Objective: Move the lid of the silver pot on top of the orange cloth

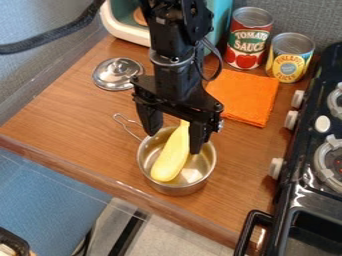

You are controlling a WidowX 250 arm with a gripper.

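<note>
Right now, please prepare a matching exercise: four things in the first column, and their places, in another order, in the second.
1. Round silver lid
2. Square orange cloth
3. Long yellow object
4. Black two-finger gripper

A. Over the silver metal pot
B. Beside two labelled cans
C. Inside the pot
D. Brown counter, picture's left half

Pairs: 1-D, 2-B, 3-C, 4-A
</note>
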